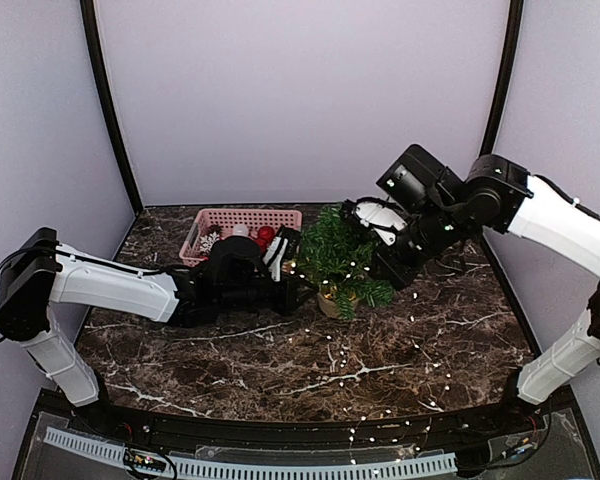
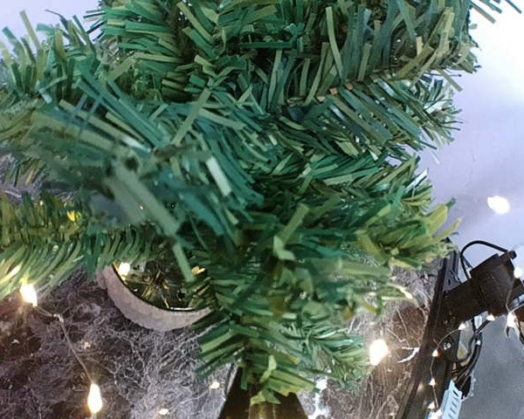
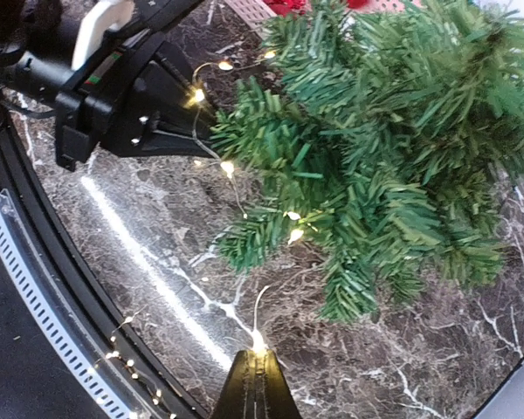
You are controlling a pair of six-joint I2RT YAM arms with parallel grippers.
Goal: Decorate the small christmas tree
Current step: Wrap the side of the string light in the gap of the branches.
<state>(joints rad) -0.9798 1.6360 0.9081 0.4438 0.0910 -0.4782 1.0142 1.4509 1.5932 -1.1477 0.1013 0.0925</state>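
The small bushy green christmas tree (image 1: 338,262) in its tan round pot (image 2: 148,310) stands on the dark marbled table (image 1: 280,370), beside the pink plastic basket (image 1: 242,216). Closed tight, the right gripper (image 3: 255,371) pinches the thin lit wire of fairy lights (image 3: 230,168) (bulb at its tips); the left gripper (image 1: 302,290) is closed, grasp unclear.
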